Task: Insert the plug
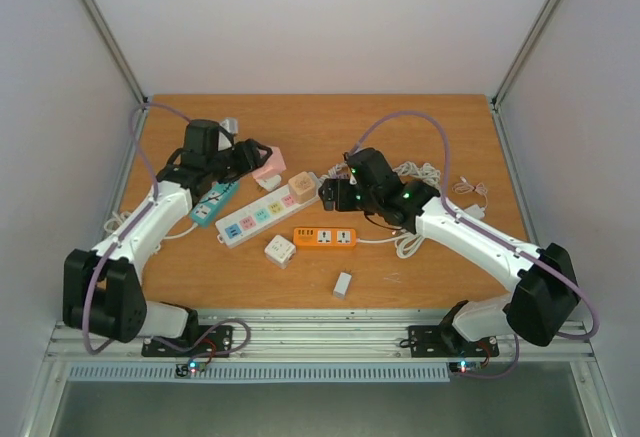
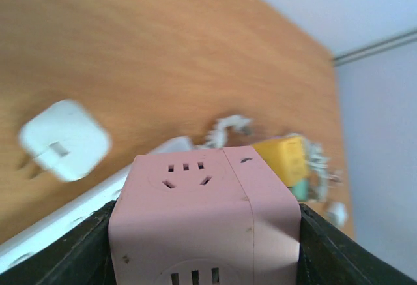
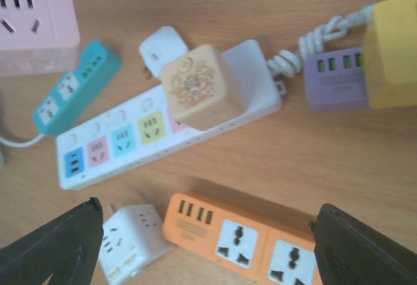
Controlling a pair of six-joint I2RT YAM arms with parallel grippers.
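My left gripper (image 1: 255,157) is shut on a pink cube socket (image 1: 272,167), held above the far end of the white power strip (image 1: 262,212). In the left wrist view the pink cube (image 2: 205,220) fills the space between my fingers (image 2: 65,259). A tan cube adapter (image 1: 302,185) sits on the strip's right end. My right gripper (image 1: 330,195) is open and empty, hovering over the orange power strip (image 3: 247,236) and close to the tan cube (image 3: 199,86). The pink cube also shows in the right wrist view (image 3: 32,24).
A teal strip (image 1: 215,202) lies left of the white strip. A white cube socket (image 1: 279,250) and a small white adapter (image 1: 343,284) lie near the front. A white charger (image 2: 64,139) lies by the strip. A yellow cube (image 3: 391,50), a purple strip (image 3: 332,79) and white cables lie right.
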